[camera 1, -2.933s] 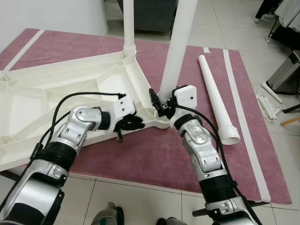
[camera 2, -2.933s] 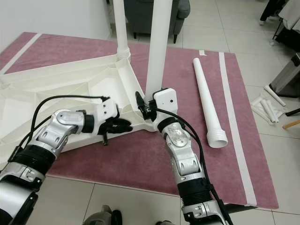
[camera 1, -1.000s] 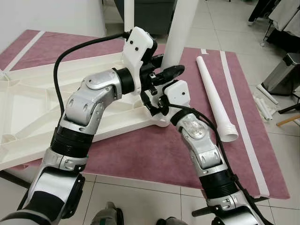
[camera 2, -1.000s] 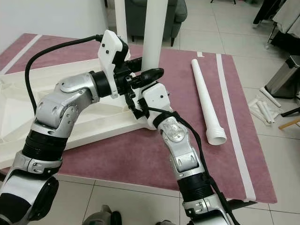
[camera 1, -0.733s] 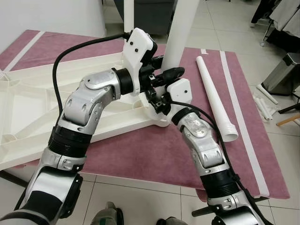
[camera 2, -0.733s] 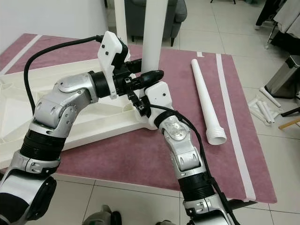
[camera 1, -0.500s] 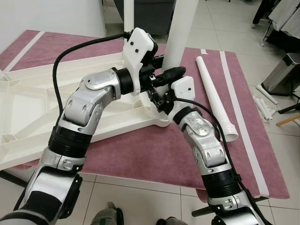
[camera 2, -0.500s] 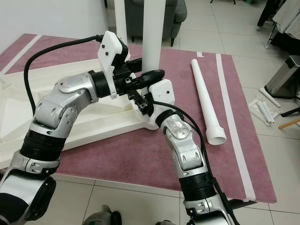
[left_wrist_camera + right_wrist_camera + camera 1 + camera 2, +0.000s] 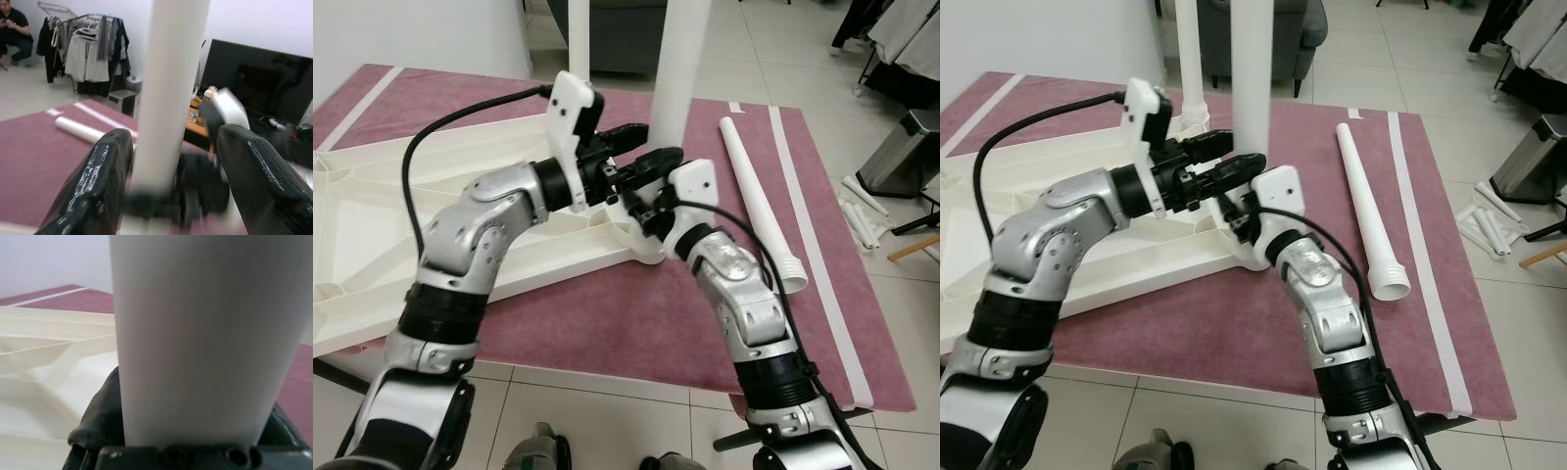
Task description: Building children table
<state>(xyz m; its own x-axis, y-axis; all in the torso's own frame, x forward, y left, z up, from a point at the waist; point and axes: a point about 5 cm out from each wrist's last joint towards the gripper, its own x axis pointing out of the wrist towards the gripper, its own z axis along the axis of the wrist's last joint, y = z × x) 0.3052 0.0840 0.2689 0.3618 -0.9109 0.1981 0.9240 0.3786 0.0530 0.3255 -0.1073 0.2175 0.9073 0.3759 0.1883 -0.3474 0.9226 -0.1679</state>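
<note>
The left gripper (image 9: 646,149) has risen to the upright leg (image 9: 674,69), fingers (image 9: 100,181) spread either side of it. The right gripper (image 9: 646,201) clamps the leg's base at the corner of the upturned tabletop (image 9: 431,196) on the rug (image 9: 636,323)

tabletop (image 9: 372,235) on rug (image 9: 607,323) — loose leg (image 9: 759,201) right

Both eye views look down from the head onto the same rug (image 9: 636,323), tabletop (image 9: 391,211) and upright leg (image 9: 1255,69). The left wrist view faces that leg close between its fingers (image 9: 100,181). The right wrist view sits closer still.
</note>
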